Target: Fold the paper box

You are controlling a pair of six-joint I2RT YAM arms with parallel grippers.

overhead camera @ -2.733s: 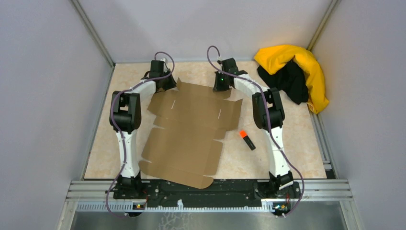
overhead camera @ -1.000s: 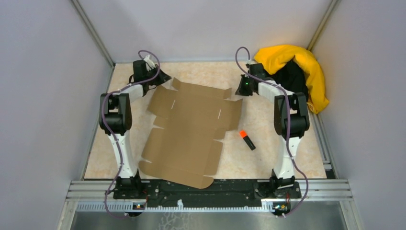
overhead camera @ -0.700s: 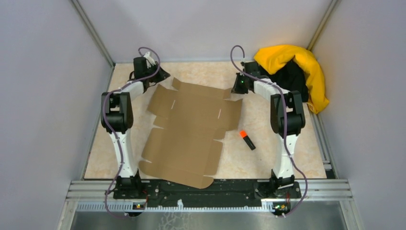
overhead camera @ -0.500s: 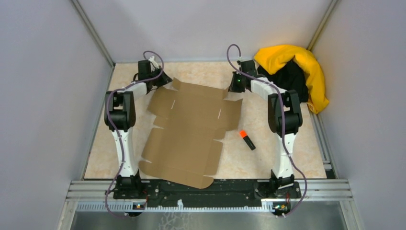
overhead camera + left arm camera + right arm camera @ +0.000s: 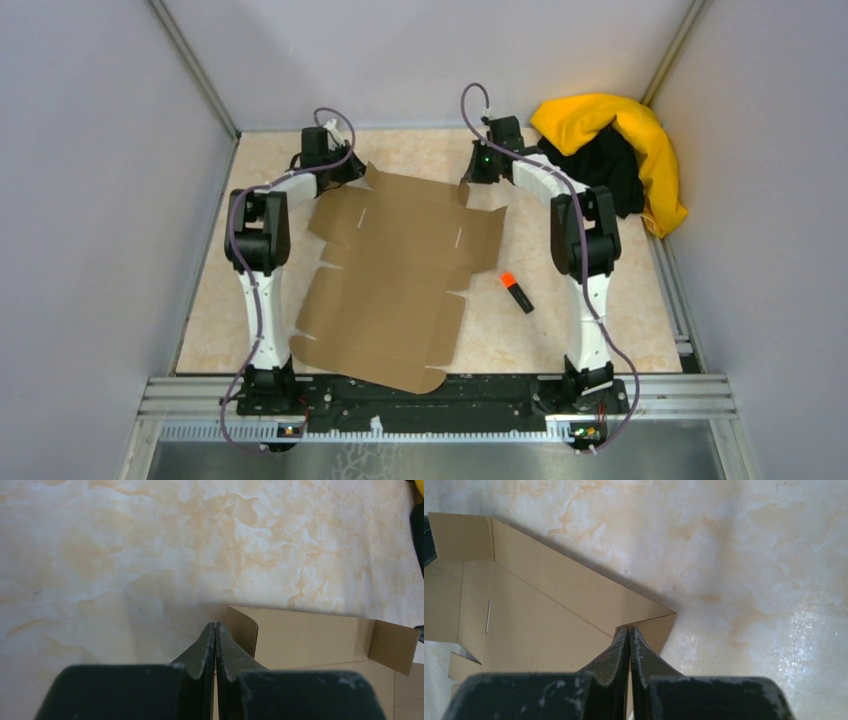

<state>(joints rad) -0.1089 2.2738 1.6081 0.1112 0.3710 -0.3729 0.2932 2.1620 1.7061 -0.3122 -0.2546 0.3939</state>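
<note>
Where grey walls (image 5: 420, 50) enclose the marbled table (image 5: 500, 340), left claw (image 5: 215, 626) and right claw (image 5: 629, 630) sit closed at the paper box (image 5: 400, 270).

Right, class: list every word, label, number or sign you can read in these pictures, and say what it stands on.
None can be read.
The cardboard sheet is plain brown in all three views, with no print.
The marker is too small to show any label.
The yellow and black cloth shows no lettering.
</note>
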